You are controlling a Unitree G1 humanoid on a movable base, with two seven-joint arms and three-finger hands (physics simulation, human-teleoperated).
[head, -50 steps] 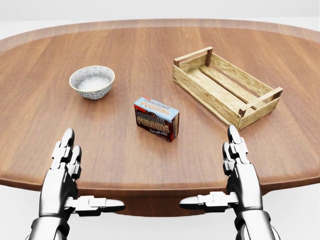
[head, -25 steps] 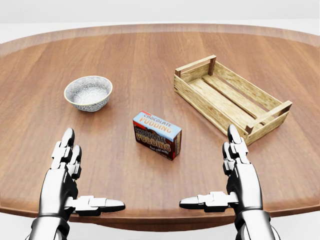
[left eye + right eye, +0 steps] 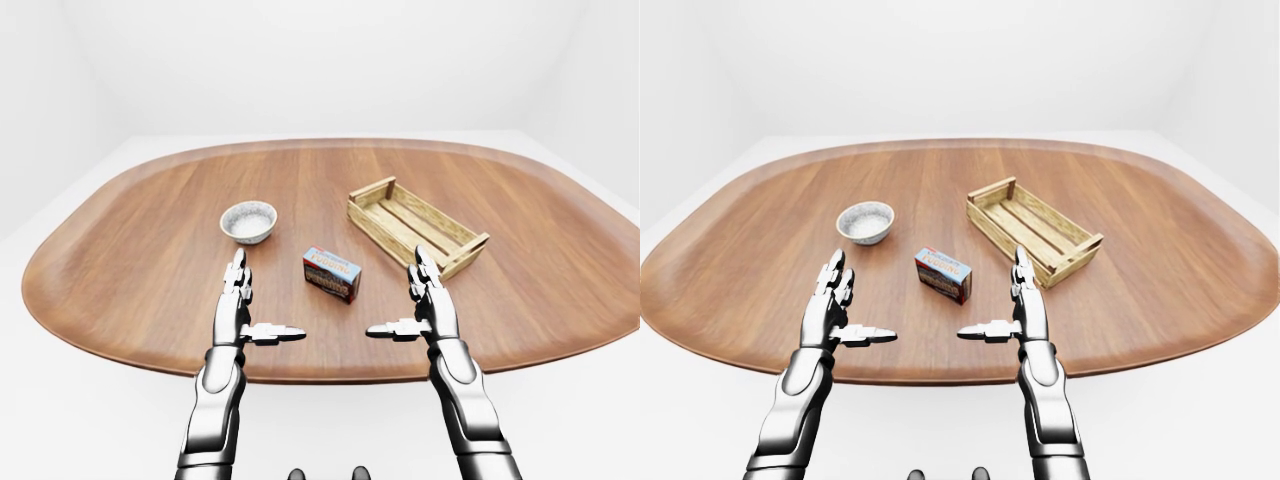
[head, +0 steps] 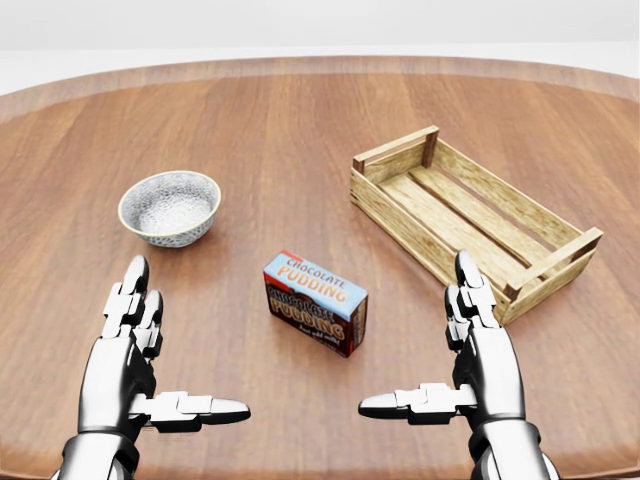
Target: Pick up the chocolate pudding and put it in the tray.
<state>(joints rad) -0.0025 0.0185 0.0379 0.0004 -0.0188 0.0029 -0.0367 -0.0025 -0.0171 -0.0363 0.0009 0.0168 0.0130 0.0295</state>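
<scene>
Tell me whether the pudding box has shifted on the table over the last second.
No. The pudding box keeps its spot between bowl and tray; the camera moved closer.

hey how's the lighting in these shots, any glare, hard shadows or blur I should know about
Head view: even, soft light; only faint shadows beside the pudding box and bowl; everything sharp. Left-eye and right-eye views: wide-angle, the table rim bows; mild sheen on the wood, no harsh glare, no blur.
</scene>
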